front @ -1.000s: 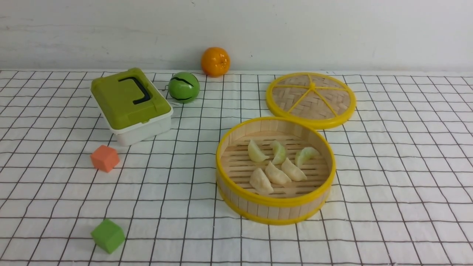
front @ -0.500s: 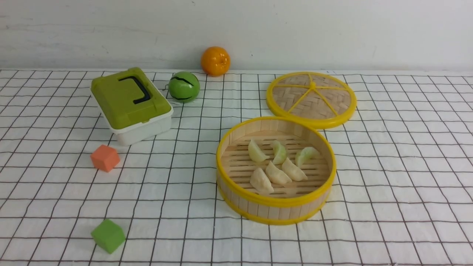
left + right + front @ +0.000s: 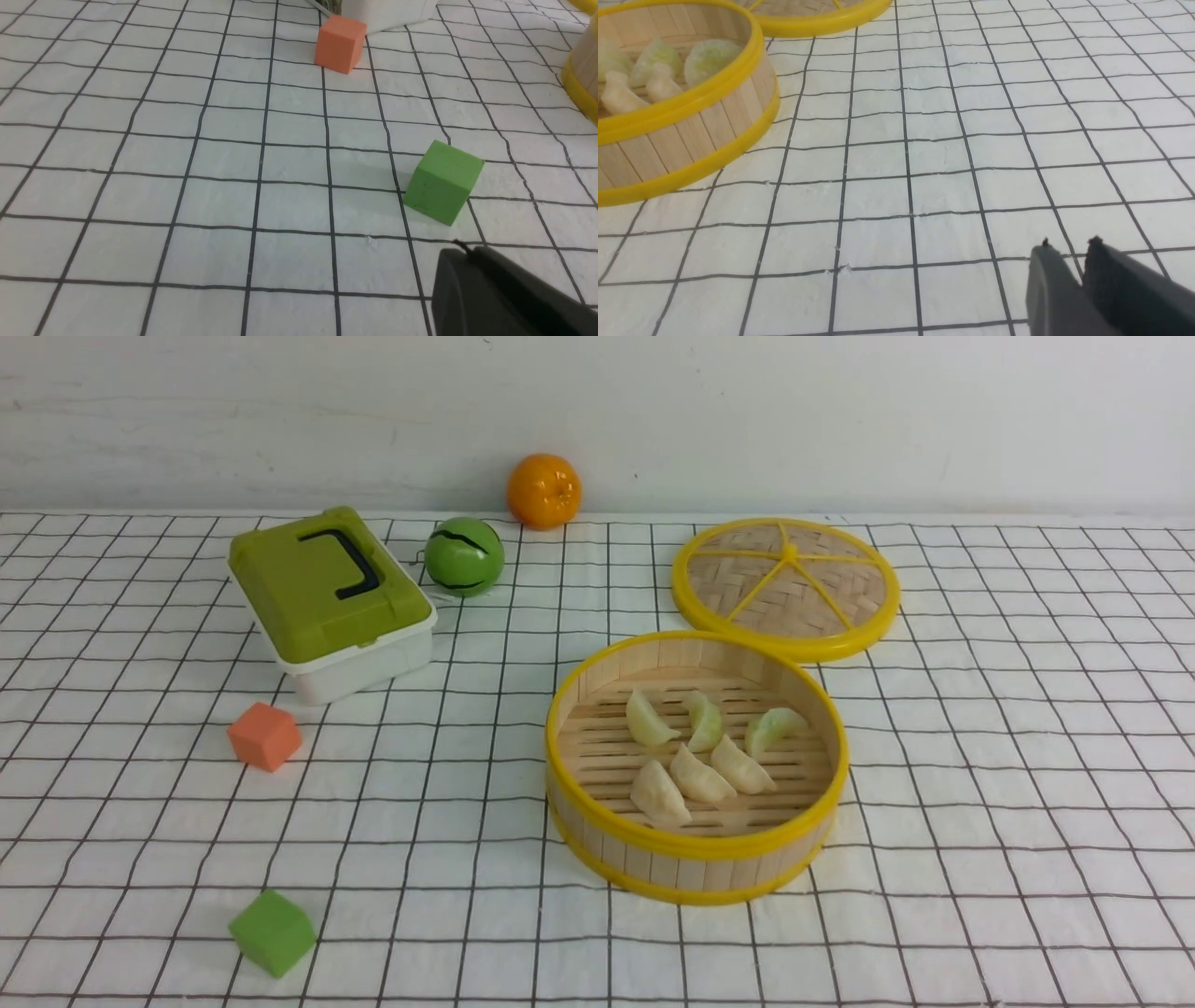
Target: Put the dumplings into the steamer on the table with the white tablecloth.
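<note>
From the front, all six dumplings (image 3: 698,756) lie inside the steamer (image 3: 695,845) on the white tablecloth (image 3: 980,784), with its lid (image 3: 786,586) just behind. The left wrist view shows a green cube (image 3: 443,182) near the left gripper (image 3: 472,275), whose tips look pressed together. In the right wrist view the right gripper (image 3: 1071,261) is slightly open and empty, well apart from the steamer.

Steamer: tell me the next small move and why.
Probably none beyond keeping both arms parked. All six dumplings lie inside the steamer, with none on the white tablecloth. The right gripper hovers empty, fingers nearly together; the left gripper holds nothing visible.
</note>
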